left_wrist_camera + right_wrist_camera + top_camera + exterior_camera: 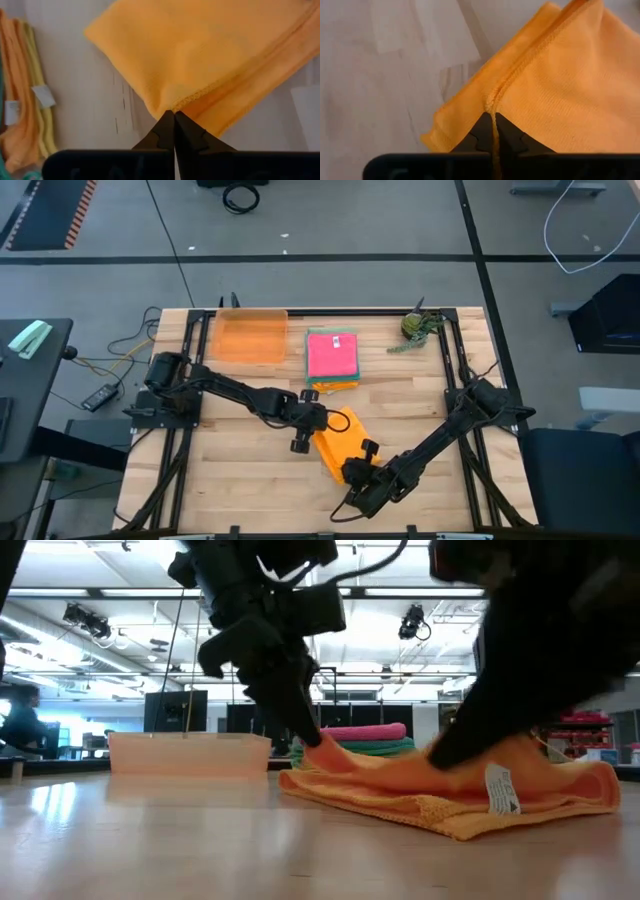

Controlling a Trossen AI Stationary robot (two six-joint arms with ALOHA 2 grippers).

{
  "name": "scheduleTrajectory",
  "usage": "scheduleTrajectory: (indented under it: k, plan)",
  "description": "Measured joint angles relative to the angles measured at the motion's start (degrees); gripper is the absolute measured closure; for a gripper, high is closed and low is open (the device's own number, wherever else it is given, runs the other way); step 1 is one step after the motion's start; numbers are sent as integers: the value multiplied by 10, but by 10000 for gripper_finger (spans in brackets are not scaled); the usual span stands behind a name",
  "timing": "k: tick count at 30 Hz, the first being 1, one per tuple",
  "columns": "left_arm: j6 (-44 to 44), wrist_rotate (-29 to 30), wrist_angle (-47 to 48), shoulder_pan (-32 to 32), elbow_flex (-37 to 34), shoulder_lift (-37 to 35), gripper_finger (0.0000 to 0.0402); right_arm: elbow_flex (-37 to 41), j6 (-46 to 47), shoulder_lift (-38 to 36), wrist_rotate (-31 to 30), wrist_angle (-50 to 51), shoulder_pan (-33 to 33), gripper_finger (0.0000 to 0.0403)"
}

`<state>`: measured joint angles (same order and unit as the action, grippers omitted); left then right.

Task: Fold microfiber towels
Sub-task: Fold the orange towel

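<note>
Near the table's front edge, my right gripper (349,472) is clamped on the hem of a soft orange microfiber towel (340,443) — folded, lying mid-table on the pale wooden tabletop (240,480). Just beyond, my left gripper (322,421) pinches the same cloth's far edge, fingers pressed together on the fabric. Farther back sits a stack of folded microfiber towels (332,358), pink on top — beside it, a translucent orange rectangular tray (249,335).
</note>
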<state>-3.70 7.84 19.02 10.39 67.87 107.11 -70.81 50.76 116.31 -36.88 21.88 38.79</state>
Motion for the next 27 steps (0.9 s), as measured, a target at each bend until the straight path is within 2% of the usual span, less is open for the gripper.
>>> scheduleTrajectory:
  k: [6, 10, 18, 27]
  plan:
    - [0, 0, 2, -3, 0, -17, 384, 0, -1, -40, -16, 17, 8, 395]
    - [0, 0, 19, -3, 0, -31, 395, 0, -10, -55, -4, 2, 11, 396]
    - [4, -2, 52, 10, 1, -67, 393, -1, -53, -43, 20, -76, 9, 397]
    - [48, 0, 92, 50, 0, -50, 391, -1, -92, -8, 75, -177, -3, 397]
